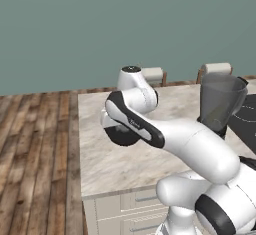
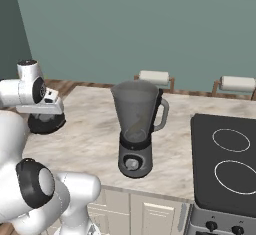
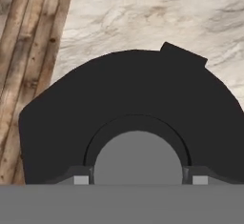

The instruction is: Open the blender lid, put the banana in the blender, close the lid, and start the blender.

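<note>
The blender (image 2: 135, 129) stands mid-counter with its smoky jar mouth uncovered; it also shows at the right (image 1: 220, 101). A faint yellow curved shape, the banana (image 2: 136, 127), shows through the jar wall. The black blender lid (image 3: 133, 99) sits low over the counter's left end (image 2: 46, 123), and I cannot tell whether it touches the surface. My gripper (image 3: 138, 180) points down onto it, fingertips (image 3: 82, 179) pressed against either side of its grey centre knob (image 3: 138, 156). The hand (image 2: 47, 108) hovers right above the lid, whose dark edge peeks out under the forearm (image 1: 119, 136).
Two white paper-towel rolls (image 2: 155, 77) (image 2: 239, 84) stand along the counter's back edge. A black cooktop (image 2: 225, 159) fills the right end. The marble counter (image 2: 90, 144) ends just left of the lid, with wooden floor (image 3: 28, 37) beyond.
</note>
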Robot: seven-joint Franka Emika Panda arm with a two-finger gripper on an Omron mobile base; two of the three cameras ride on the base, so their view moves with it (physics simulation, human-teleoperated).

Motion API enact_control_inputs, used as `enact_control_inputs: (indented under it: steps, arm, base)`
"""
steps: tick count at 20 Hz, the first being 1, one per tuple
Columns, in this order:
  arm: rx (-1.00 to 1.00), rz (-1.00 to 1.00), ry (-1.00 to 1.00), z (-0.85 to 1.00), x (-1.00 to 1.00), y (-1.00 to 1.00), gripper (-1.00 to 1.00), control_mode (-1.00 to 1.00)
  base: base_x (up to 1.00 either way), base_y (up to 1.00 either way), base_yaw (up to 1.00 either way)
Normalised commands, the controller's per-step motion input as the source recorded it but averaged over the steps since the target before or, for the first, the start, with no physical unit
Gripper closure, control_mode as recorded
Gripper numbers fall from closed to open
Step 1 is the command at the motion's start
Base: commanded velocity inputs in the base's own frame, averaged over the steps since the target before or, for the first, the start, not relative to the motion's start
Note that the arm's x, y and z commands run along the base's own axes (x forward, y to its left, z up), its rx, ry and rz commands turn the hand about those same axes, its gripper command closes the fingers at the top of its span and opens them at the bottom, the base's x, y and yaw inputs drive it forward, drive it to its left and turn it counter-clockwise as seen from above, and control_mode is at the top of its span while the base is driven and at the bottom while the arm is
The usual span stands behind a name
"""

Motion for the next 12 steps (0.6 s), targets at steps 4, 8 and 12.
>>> enact_control_inputs:
  steps: [4, 8, 12]
  arm:
    - [0.0, 0.0, -0.04, 0.91, -0.01, -0.28, 1.0, -1.0]
    - [0.0, 0.0, -0.06, 0.75, -0.03, -0.38, 1.0, -1.0]
    - [0.0, 0.0, -0.08, 0.6, -0.1, -0.46, 1.0, -1.0]
  base:
    - [0.0, 0.0, 0.0]
    - [0.0, 0.0, 0.0]
    - [0.0, 0.0, 0.0]
